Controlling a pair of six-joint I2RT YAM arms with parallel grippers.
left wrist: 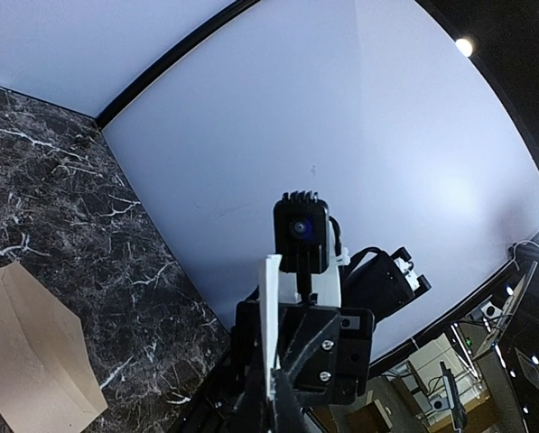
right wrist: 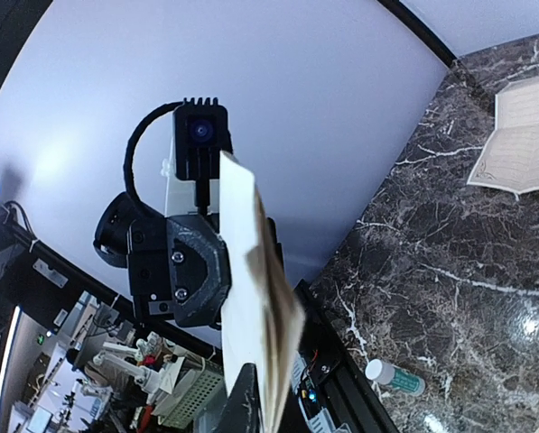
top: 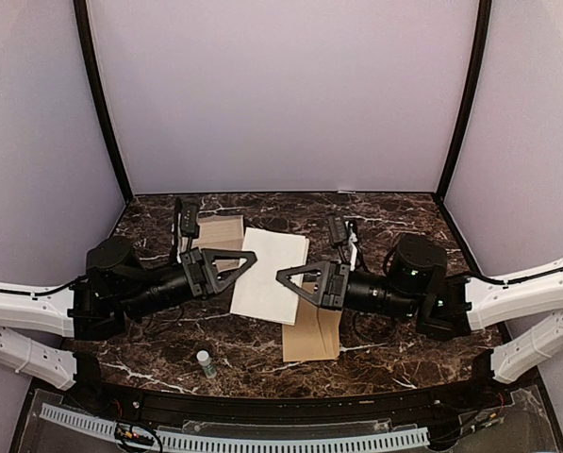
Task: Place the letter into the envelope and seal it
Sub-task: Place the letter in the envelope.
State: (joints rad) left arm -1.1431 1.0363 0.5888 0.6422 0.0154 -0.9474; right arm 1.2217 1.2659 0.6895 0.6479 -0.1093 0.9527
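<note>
The letter (top: 270, 269), a white creased sheet, is held up between both arms over the middle of the table. My left gripper (top: 253, 257) is shut on its left edge; the left wrist view shows the sheet (left wrist: 271, 307) edge-on in the left gripper (left wrist: 276, 383). My right gripper (top: 281, 276) is shut on the opposite side. In the right wrist view the white sheet (right wrist: 242, 271) stands in the right gripper (right wrist: 255, 374) with a blurred brown edge against it. The kraft envelope (top: 311, 332) reaches from under the right gripper toward the near edge and also shows as the envelope (left wrist: 25, 352).
A cream page with an ornate border (top: 220, 231) lies behind the left gripper, also visible as the cream page (right wrist: 522, 135). A small white-capped glue tube (top: 205, 363) lies near the front edge, seen again as the tube (right wrist: 394, 377). White walls enclose the marble table (top: 394, 212).
</note>
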